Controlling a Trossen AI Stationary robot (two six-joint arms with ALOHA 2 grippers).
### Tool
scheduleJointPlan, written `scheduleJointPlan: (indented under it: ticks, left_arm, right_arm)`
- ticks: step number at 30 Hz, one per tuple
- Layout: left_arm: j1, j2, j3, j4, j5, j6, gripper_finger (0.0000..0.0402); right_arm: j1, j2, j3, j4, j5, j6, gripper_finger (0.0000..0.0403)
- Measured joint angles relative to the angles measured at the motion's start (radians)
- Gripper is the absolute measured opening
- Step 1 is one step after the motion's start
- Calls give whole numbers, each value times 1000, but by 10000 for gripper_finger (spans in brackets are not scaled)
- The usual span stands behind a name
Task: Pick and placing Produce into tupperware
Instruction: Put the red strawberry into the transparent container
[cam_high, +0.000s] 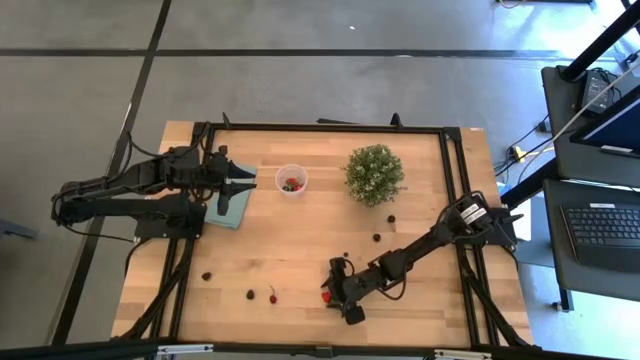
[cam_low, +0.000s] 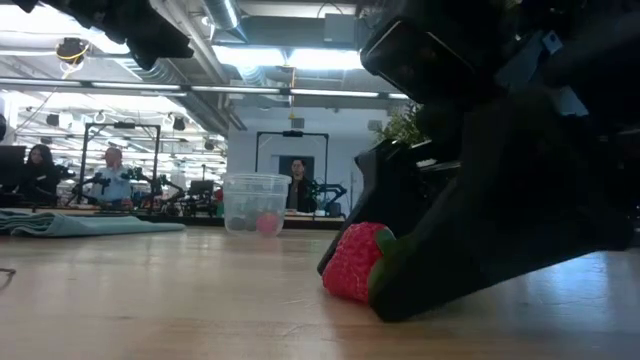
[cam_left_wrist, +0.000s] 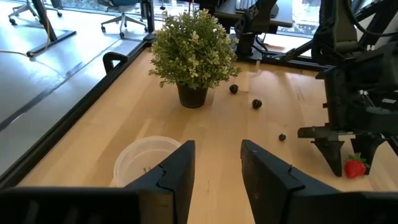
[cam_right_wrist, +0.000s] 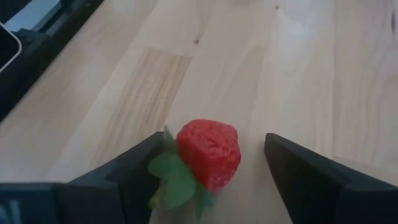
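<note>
Right claw (cam_right_wrist: 211, 171) at strawberry (cam_right_wrist: 209, 153)
Fingers spread, strawberry between them on the table (cam_right_wrist: 298, 74), touching one finger; left claw (cam_left_wrist: 214, 171) spread near tupperware (cam_left_wrist: 142, 158).

Red strawberry (cam_right_wrist: 208, 154) with green leaves on wooden table (cam_right_wrist: 298, 68), between spread jaws, touching one

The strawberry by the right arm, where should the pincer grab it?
Probably across the strawberry's plump red middle, coming down from above. It lies on the table with its leaves to one side, and the right pincer is open around it, one finger against the leafy side, the other apart.
</note>
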Motion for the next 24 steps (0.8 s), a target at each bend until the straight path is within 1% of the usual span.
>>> scheduleJointPlan:
  ticks: [9, 15, 21, 24]
  left_arm:
    - [0, 0, 0, 0, -2, 0, 130]
    - [0, 0, 0, 0, -3, 0, 120]
    - [0, 0, 0, 0, -4, -1, 110]
    - [0, 0, 0, 0, -4, -1, 105]
  right_arm:
    - [-7, 2, 0, -6, 1, 2, 190]
    - [-20, 2, -1, -5, -3, 12, 140]
    - [-67, -39, -5, -34, -18, 26, 136]
    - [-124, -103, 2, -44, -10, 27, 143]
